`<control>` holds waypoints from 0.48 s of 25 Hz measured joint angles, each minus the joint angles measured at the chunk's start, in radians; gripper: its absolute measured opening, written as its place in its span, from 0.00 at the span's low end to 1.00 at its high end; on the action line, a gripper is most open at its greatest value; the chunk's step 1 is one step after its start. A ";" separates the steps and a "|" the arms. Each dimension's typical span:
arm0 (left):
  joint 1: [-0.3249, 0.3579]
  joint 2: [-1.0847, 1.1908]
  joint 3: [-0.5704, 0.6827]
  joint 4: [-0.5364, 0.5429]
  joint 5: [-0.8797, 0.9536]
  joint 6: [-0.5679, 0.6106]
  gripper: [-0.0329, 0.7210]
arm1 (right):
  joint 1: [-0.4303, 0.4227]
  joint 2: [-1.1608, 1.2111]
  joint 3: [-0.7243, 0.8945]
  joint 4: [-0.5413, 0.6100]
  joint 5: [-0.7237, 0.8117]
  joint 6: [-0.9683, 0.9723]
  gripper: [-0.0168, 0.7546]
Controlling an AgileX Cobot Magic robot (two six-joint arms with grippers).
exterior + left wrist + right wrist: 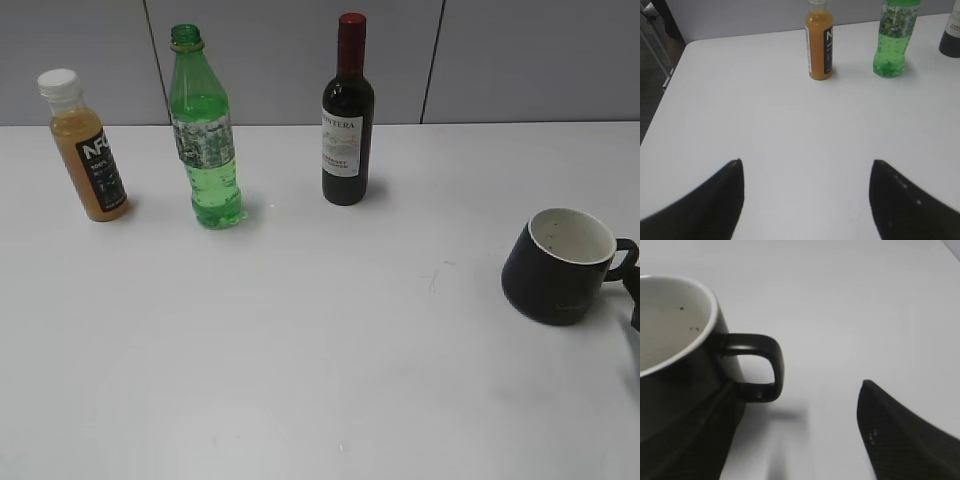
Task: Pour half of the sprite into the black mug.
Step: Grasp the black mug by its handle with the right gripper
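While both tools stand wide and hold nothing, the black mug (558, 265) sits near right on the bench (300, 350).
The right tool (800, 430) straddles its handle; the left tool (807, 200) faces the juice bottle (205, 135), far left.

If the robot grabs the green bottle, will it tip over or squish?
The sprite is tall with a narrow base, so a sideways bump would probably tip it. It looks like thin plastic, so a hard squeeze might dent it. Its cap seems to be off, so tipping could spill the drink.
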 joint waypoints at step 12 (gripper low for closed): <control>0.000 0.000 0.000 0.000 0.000 0.000 0.83 | -0.050 0.078 -0.054 -0.117 -0.003 0.041 0.75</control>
